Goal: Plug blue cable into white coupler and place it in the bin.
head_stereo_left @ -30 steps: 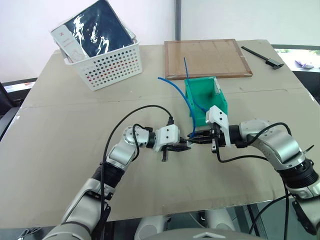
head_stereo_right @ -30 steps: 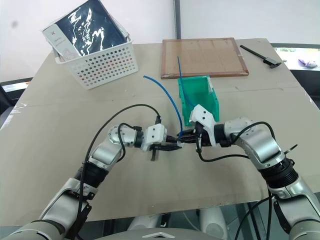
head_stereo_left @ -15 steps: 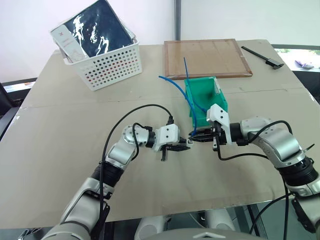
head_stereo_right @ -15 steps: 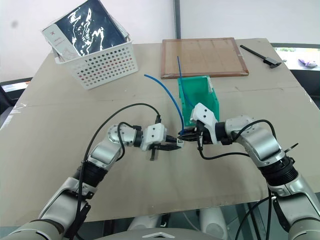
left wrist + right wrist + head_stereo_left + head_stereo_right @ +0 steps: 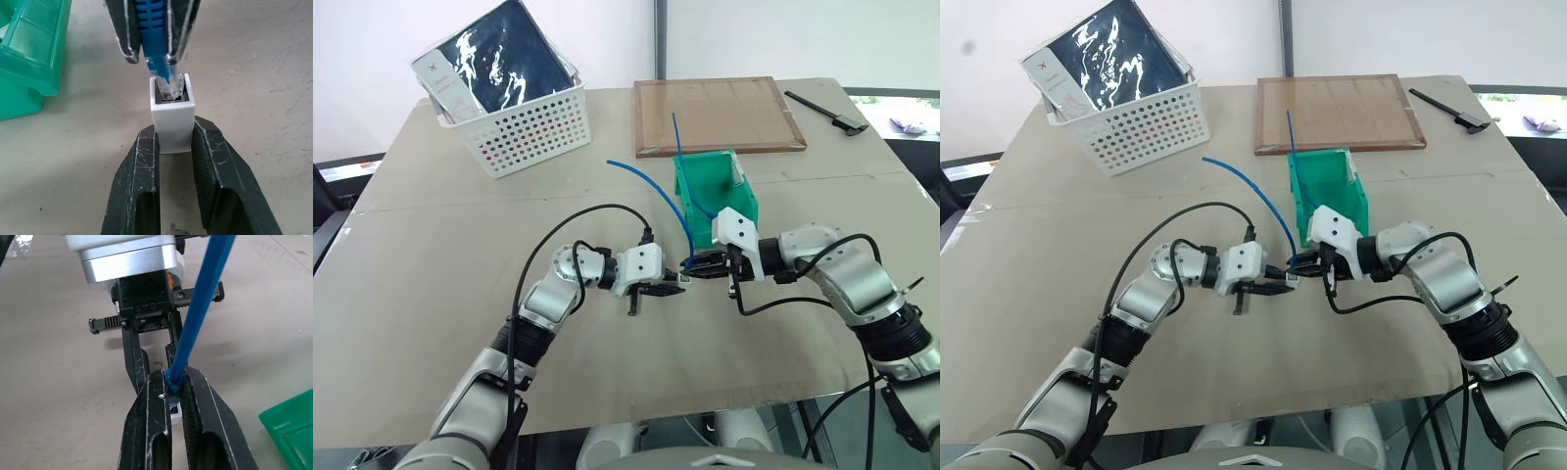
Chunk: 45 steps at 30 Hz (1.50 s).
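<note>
From the head views we see both arms meeting just in front of the small green plastic bin, which stands near the middle of the tan bench; the left gripper and the right gripper point at each other, tip to tip, just before the bin's low front lip. The thin bright-blue cable arcs up from that meeting point and over to the bin's left, while a second blue strand stands in the bin itself. Behind the bin lies a flat wooden-framed board, and well off to its far left a white perforated basket, so the short path from the jaws to the bin looks open, with the bench edge well clear. In the left wrist view we find our left jaws clenched on the tiny boxy white coupler, the cable's clear-tipped plug entering its dark socket but, we judge, not yet fully seated. In the right wrist view our right jaws are clamped tight on the blue plug boot, the coupler just beyond. Pushing home remains, then the drop into the bin.
</note>
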Available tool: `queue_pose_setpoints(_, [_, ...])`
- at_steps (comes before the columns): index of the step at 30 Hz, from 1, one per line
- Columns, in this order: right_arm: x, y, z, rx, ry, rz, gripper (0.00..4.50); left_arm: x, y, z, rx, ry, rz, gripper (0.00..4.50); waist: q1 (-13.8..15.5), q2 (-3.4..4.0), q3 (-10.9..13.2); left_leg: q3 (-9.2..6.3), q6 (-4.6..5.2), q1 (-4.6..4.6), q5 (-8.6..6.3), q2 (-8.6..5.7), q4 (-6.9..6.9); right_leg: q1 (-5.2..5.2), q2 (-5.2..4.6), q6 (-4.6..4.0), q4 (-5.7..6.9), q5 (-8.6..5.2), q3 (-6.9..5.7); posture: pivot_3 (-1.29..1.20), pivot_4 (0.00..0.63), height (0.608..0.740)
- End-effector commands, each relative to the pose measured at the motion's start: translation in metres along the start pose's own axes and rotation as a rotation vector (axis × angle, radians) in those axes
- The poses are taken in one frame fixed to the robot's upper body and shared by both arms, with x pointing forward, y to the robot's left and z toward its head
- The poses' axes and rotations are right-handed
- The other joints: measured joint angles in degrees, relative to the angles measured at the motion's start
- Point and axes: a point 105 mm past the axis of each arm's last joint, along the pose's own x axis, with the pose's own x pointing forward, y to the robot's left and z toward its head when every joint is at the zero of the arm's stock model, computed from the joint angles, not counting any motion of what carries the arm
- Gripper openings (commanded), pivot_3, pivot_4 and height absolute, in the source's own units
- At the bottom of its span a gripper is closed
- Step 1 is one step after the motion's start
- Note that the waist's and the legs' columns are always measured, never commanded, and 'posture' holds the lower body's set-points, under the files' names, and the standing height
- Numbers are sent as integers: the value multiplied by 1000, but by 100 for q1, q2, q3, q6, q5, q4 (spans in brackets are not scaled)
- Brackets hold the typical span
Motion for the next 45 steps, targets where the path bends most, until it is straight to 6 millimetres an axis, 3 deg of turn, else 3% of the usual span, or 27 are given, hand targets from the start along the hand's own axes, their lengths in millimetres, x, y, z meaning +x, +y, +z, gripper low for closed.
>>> queue_pose_setpoints(1, [7, 11, -32, 38, 126, 38, 0, -2, 3, 8, 38, -15, 16, 350, 0, -3, -3, 0, 0, 1, 0, 0, 0, 1, 0, 0, 1, 0, 0, 0, 150, 740])
queue_pose_setpoints(12, [2, 5, -45, 35, 164, 8, 0, 0, 0, 6, 34, -20, 17, 350, 0, -6, -6, 1, 11, 61, -7, 1, -6, 58, 2, 0, 2, -2, 2, 0, 150, 740])
queue_pose_setpoints(23, [7, 24, -36, -10, 167, 191, 0, -1, -1, 3, 33, -19, 4, 350, 0, -6, -6, 1, 16, 91, -10, 3, -9, 84, 3, 1, -3, -4, 2, 0, 150, 740])
queue_pose_setpoints(33, [13, 11, -28, -11, 184, 207, 0, -1, 2, 2, 41, -18, -1, 350, 0, -7, -6, 0, 15, 92, -10, 4, -10, 84, 3, 0, -5, -3, 1, 0, 150, 740])
queue_pose_setpoints(37, [15, 9, -34, -8, 217, 219, 0, -1, 3, 2, 42, -21, 0, 350, 1, -7, -7, -1, 17, 92, -11, 4, -10, 84, 3, 0, -5, -3, 1, 0, 150, 740])
queue_pose_setpoints(43, [25, 22, -65, 8, 284, 240, 0, 1, 3, 2, 35, -24, 7, 350, 0, -11, -31, -1, 18, 99, -11, 3, -10, 90, 3, 1, -5, -4, 0, 0, 150, 740])
queue_pose_setpoints(45, [26, 21, -64, 0, 262, 214, 0, 1, 2, 1, 32, -24, 10, 350, -3, -13, -54, -2, 20, 107, -13, 4, -11, 98, 3, 2, -5, -4, 0, 0, 150, 740])
